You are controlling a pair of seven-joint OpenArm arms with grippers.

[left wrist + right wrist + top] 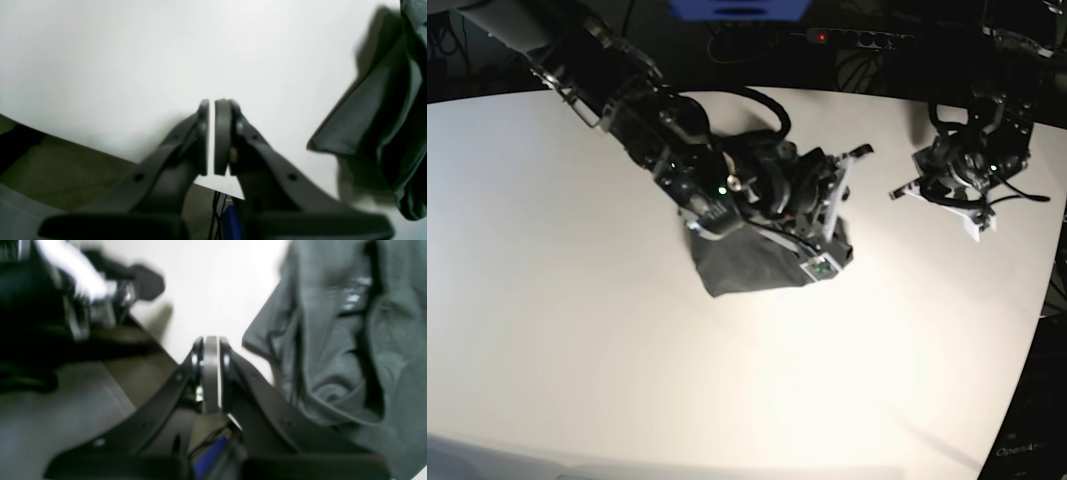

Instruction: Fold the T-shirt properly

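The T-shirt lies as a dark grey, bunched heap near the middle of the white table. My right gripper is shut and holds nothing. It hovers past the heap's far right side, and its arm covers part of the cloth. The right wrist view shows its jaws pressed together over bare table, with the wrinkled T-shirt just to their right. Further right, near the table's edge, my left gripper is apart from the garment. Its jaws stand shut and hold nothing, and a T-shirt fold hangs at the right.
The table's rounded edge runs close behind the left arm and down the right side. A power strip and cables lie on the dark floor beyond the far edge. In the right wrist view the left arm shows blurred at top left.
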